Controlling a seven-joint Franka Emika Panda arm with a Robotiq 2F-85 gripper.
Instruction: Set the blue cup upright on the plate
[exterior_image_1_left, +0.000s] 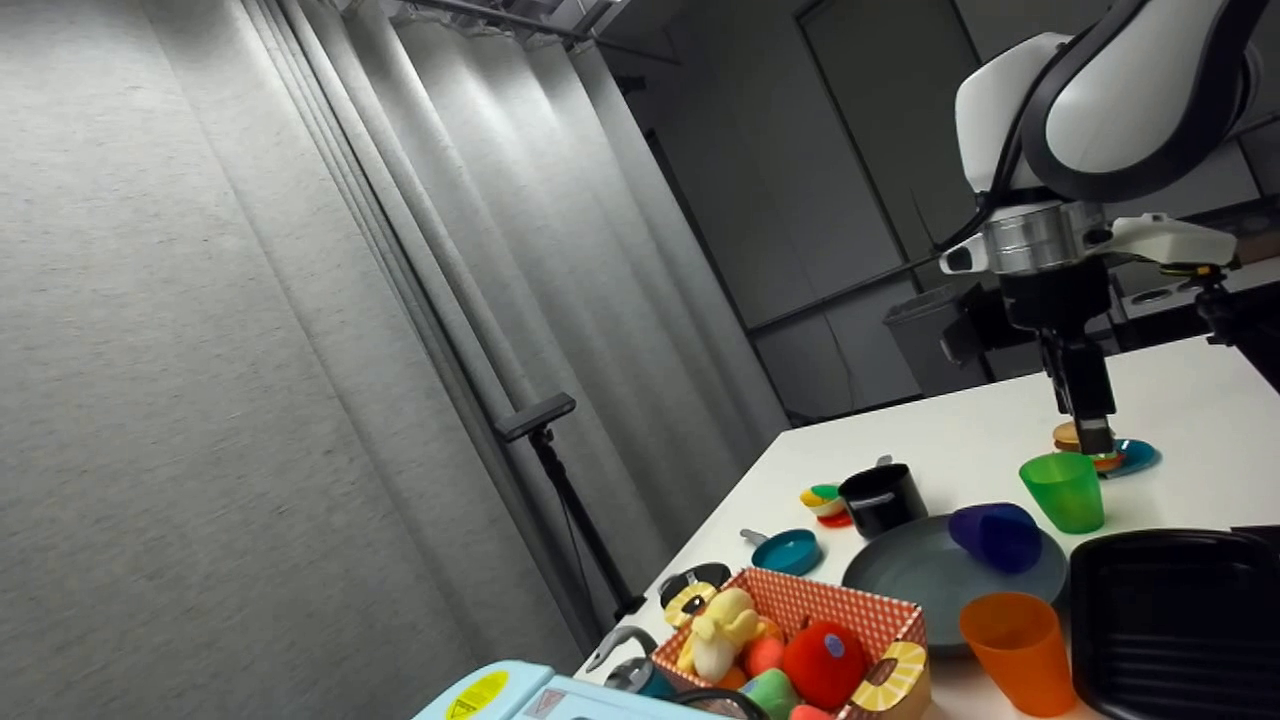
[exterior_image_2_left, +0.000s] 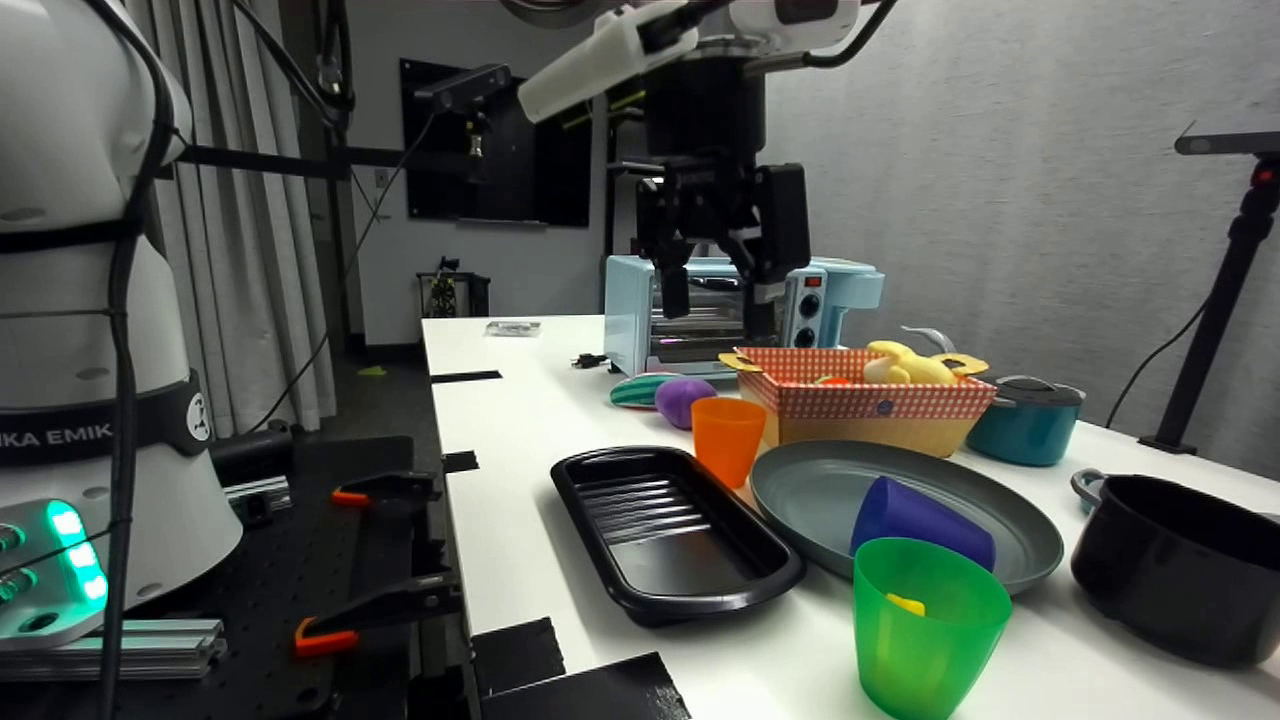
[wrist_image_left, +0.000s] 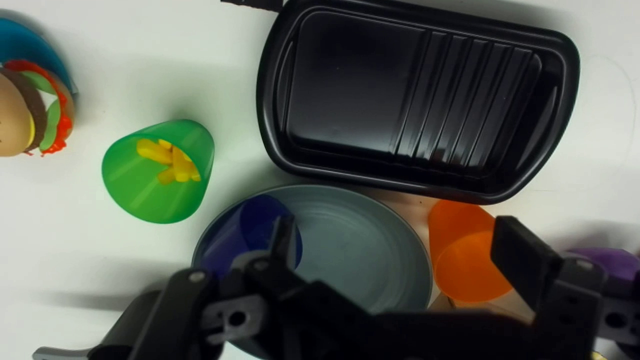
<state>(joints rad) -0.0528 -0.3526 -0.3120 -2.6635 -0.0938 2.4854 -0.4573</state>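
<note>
The dark blue cup (exterior_image_1_left: 975, 530) lies on its side on the grey-blue plate (exterior_image_1_left: 900, 575). In an exterior view the cup (exterior_image_2_left: 925, 525) is near the plate's (exterior_image_2_left: 820, 490) edge, partly behind the green cup. In the wrist view the cup (wrist_image_left: 227, 242) is at the plate's (wrist_image_left: 350, 240) left side, its mouth turned toward the plate's middle, and a finger partly hides it. My gripper (exterior_image_2_left: 718, 300) is open and empty, high above the table. In the wrist view its fingers (wrist_image_left: 400, 247) are wide apart. It also shows in an exterior view (exterior_image_1_left: 1090, 425).
A green cup (exterior_image_2_left: 925, 625) with yellow pieces, an orange cup (exterior_image_2_left: 728, 440) and a black tray (exterior_image_2_left: 670, 540) stand close around the plate. A black pot (exterior_image_2_left: 1180, 570) and a checked basket (exterior_image_2_left: 860, 405) of toys are nearby. A toy burger (wrist_image_left: 30, 110) lies on a blue dish.
</note>
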